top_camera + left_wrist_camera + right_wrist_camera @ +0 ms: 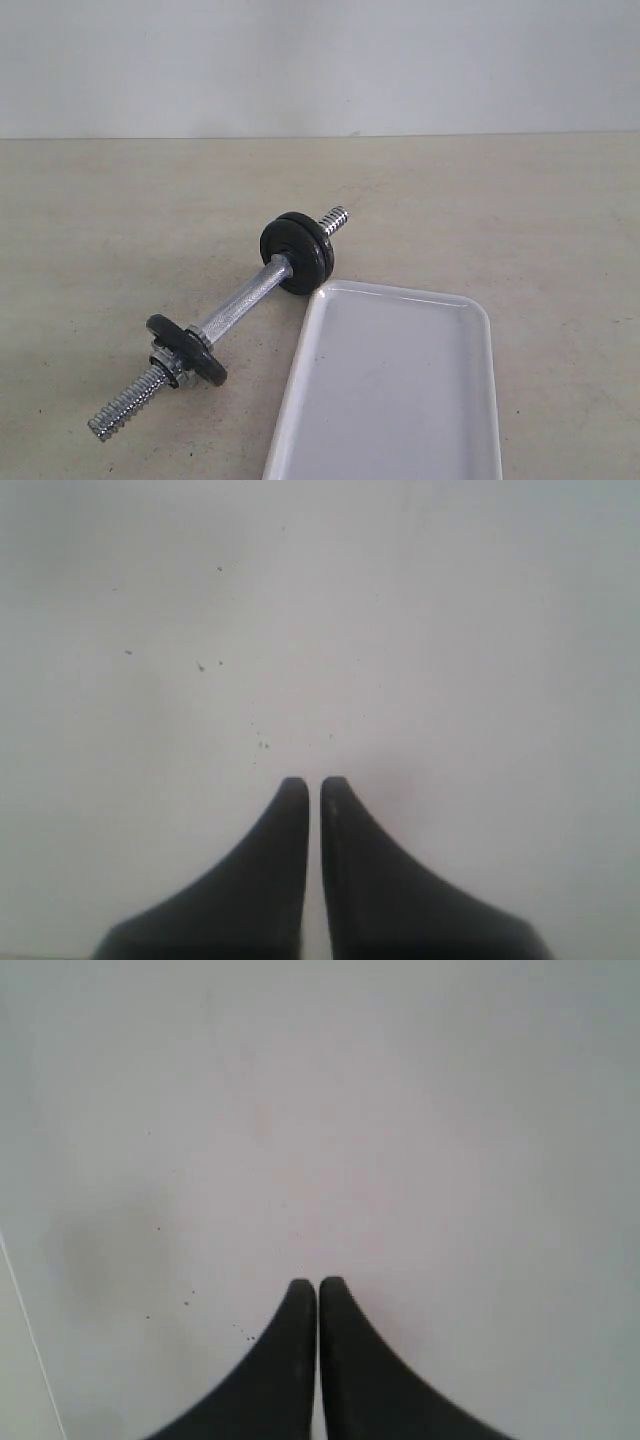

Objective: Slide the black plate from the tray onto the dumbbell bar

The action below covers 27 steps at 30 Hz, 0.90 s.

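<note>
The dumbbell bar (240, 305) lies diagonally on the beige table, left of the tray (400, 293). A black plate (297, 252) sits upright on the bar near its far threaded end. A second black disc (185, 349) leans on the bar near the front end, against the chrome collar nut (165, 365). The white tray shows nothing inside it. Neither gripper appears in the exterior view. The left gripper (314, 782) is shut with a hairline gap, over a plain pale surface. The right gripper (317, 1283) is shut on nothing, over a similar pale surface.
The tray runs off the bottom edge of the exterior view at the front right. A pale wall (320, 60) closes the back of the table. A thin line (30, 1340) crosses one edge of the right wrist view.
</note>
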### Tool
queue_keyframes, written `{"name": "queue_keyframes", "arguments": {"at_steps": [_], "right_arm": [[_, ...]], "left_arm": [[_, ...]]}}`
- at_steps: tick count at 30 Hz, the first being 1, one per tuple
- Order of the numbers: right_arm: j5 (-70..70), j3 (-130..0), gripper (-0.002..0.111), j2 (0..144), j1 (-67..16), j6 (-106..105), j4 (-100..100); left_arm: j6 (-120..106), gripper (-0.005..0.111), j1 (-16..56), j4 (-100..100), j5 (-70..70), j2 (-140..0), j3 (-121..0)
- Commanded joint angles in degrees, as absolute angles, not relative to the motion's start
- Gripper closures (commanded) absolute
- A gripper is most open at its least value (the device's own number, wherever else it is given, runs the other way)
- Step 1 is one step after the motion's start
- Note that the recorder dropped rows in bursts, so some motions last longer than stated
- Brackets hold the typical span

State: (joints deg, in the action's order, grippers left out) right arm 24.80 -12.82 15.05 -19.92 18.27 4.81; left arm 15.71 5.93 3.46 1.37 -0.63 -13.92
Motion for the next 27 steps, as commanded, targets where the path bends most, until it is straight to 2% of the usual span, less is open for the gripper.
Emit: {"name": "queue_keyframes", "arguments": {"at_steps": [1,8,19,27], "right_arm": [[25.1,-12.7,0.109,15.2,-19.9,18.1,4.7],[25.1,-12.7,0.109,15.2,-19.9,18.1,4.7],[25.1,-12.7,0.109,15.2,-19.9,18.1,4.7],[25.1,-12.7,0.109,15.2,-19.9,18.1,4.7]], "left_arm": [[17.4,0.103,5.8,4.2,10.3,0.0,-4.8],[15.0,0.103,5.8,0.8,10.7,0.0,0.0],[3.5,0.103,5.8,0.8,-17.3,0.0,0.0],[0.4,0.103,5.8,0.8,-17.8,0.0,0.0]]}}
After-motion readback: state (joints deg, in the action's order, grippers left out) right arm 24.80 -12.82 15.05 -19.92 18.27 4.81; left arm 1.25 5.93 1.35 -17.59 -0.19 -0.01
